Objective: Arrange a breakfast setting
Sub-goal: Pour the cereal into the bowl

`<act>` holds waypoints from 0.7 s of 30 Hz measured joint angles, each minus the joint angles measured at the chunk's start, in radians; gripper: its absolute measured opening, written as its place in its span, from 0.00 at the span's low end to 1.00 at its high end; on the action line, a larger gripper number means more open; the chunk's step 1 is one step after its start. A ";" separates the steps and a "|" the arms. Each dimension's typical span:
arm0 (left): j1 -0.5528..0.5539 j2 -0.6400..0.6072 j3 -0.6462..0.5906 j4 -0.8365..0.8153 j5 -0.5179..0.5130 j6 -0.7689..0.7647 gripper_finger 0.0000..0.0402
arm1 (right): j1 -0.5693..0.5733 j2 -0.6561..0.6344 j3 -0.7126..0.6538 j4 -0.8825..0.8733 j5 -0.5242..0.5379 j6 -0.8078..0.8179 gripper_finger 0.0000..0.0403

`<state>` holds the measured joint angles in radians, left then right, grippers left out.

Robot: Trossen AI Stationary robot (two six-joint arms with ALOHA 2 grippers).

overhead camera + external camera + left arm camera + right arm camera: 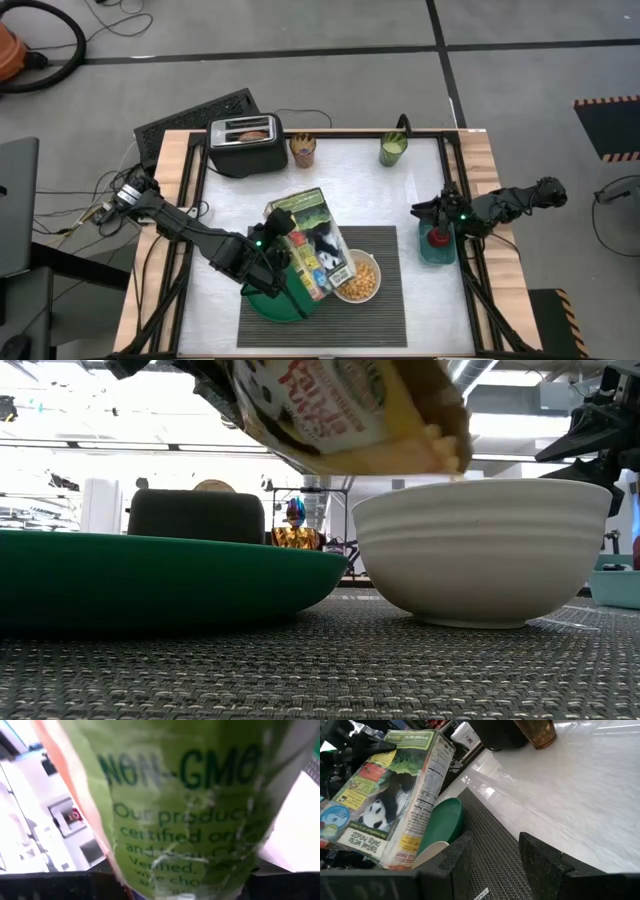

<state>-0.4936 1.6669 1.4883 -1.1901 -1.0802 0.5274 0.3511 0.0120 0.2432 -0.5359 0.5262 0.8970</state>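
Observation:
My left gripper (268, 258) is shut on a green-and-yellow cereal box with a panda (312, 243). The box is tipped with its open end over the white bowl (358, 281), which holds yellow cereal (360, 284). In the low view, cereal shows at the box's mouth (440, 450) above the bowl (480, 550). The bowl and the green plate (262, 304) rest on the dark ribbed placemat (385, 305). A purple-and-blue spoon (295, 511) sticks up from an amber cup (303, 150). The bagel is in the toaster. My right gripper (495, 852) is open and empty above the table's right side. My left gripper holds the cereal box at its left side (283, 252), coming from the table's left. The box's green side (190, 810) fills the wrist view and hides the fingers. The box is lifted clear and tilted, its open end lowest, over the bowl.
A black toaster (246, 143) stands at the far left. A green cup (393, 149) stands at the far edge. A teal dish with a red apple (437, 240) sits at the right edge, below my right arm. Bare white table lies between the cups and the placemat.

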 joint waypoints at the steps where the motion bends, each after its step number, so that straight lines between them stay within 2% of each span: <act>1: -0.001 0.000 0.000 -0.002 0.000 -0.024 0.40 | 0.000 0.000 0.000 -0.001 0.000 0.006 0.47; 10: -0.011 0.000 0.000 -0.055 0.004 -0.216 0.40 | 0.000 0.000 0.000 -0.005 0.000 0.022 0.47; 15: -0.032 0.000 -0.001 -0.054 0.061 -0.329 0.40 | 0.000 0.000 0.000 -0.004 0.000 0.022 0.47; 21: -0.060 0.000 -0.001 -0.053 0.082 -0.584 0.40 | 0.000 0.000 0.000 -0.007 0.000 0.022 0.47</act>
<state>-0.5535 1.6669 1.4872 -1.2431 -0.9985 -0.0569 0.3511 0.0120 0.2432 -0.5425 0.5261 0.9192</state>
